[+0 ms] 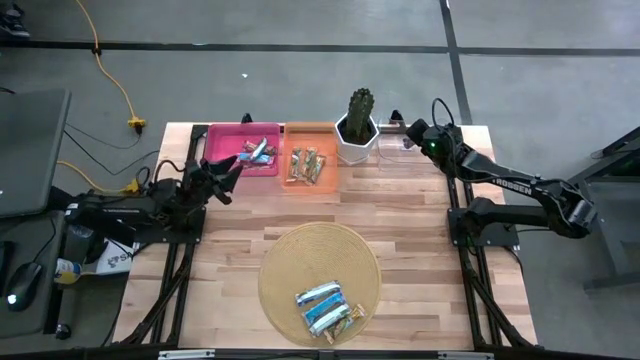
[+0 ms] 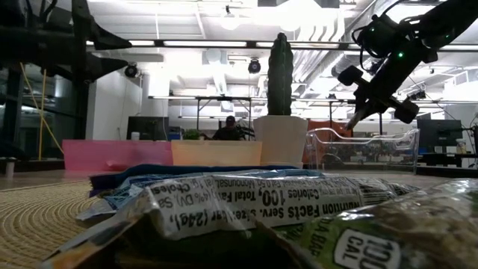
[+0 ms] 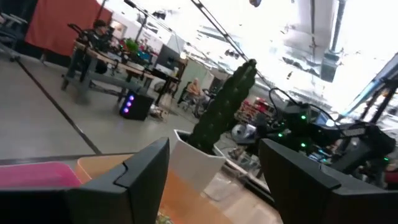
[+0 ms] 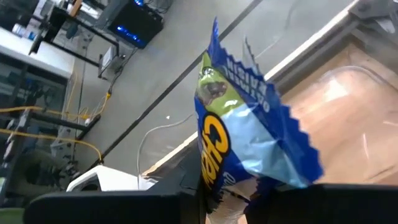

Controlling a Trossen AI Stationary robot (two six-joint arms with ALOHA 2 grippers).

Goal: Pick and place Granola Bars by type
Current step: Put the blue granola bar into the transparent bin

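Observation:
Several granola bars (image 1: 325, 305) lie on a round woven mat (image 1: 290, 255) near the table's front edge; they fill the low view's foreground (image 2: 246, 198). More bars rest in a pink bin (image 1: 258, 152) and an orange bin (image 1: 308, 165) at the far edge. My right gripper (image 1: 398, 126) is over a clear bin (image 2: 366, 146) beside the cactus (image 1: 358, 112), shut on a blue-and-white bar (image 4: 249, 130). My left gripper (image 1: 228, 176) stands open near the pink bin, with nothing between its fingers (image 3: 211, 180). My right gripper pinches one end of the blue-and-white bar (image 4: 227, 180) between its two fingers. The rest of the wrapper sticks out past the fingertips, its crimped edge (image 4: 292, 134) free. The gripper slants down from the table's right side, and the bar is lifted clear above the clear bin.
The cactus in its white pot (image 1: 356, 140) stands between the orange bin and the clear bin, close to my right gripper. Bare wood (image 1: 420, 230) lies between the mat and the bins. A person (image 2: 228, 128) sits far behind the table.

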